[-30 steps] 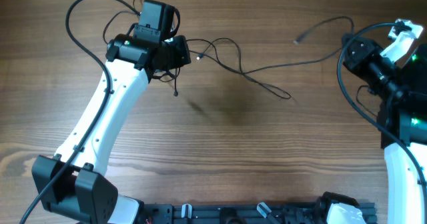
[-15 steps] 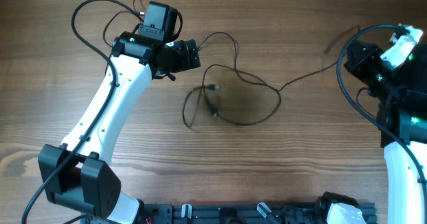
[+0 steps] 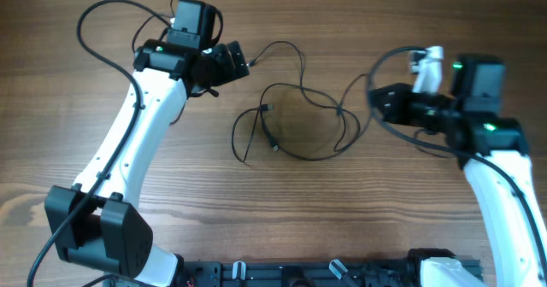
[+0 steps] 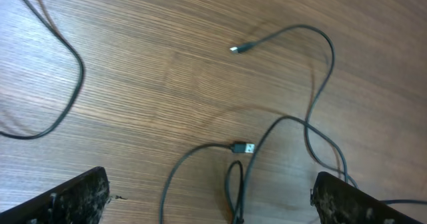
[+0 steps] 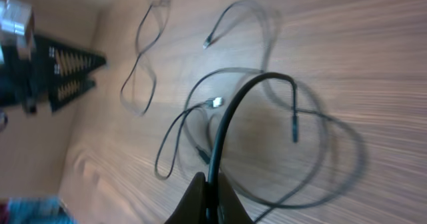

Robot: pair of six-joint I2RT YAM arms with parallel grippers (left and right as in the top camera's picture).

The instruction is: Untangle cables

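**Left jaws spread over the loops, right pinched on a strand**

The wooden table [image 3: 367,223] takes up nearly everything. The left arm [image 3: 137,142] slants from its base at the near left corner up to the far side. The right arm [image 3: 504,193] rises from the near right and bends in towards the middle. A black rail [image 3: 325,272] runs along the near edge.

A thick black lead [image 3: 85,43] wired to the left arm bows out over the far left of the table. A second lead [image 3: 419,144] curls round the right arm's wrist. It passes so close to the right end of the thin wires that, from above, the two are hard to tell apart there.

The cables [image 3: 303,158] lie in loose loops on the bare wood between the two arms, a little to the far side of the middle. One strand arches away towards the left arm's wrist and ends in a small plug beside the gripper's fingers.

The left gripper [image 4: 210,184] is spread wide with nothing in it. Its wrist camera shows strands lying on the table under the gap, clear of the fingers [image 4: 73,197]. The right gripper [image 5: 208,184] is pinched tight on one strand, which rises from the fingertips in an arc and ends in a dark plug [image 5: 293,127].

A silver-tipped plug [image 4: 243,147] lies flat on the wood just ahead of the left gripper. A smaller plug end [image 4: 235,49] lies farther out, well apart from it.
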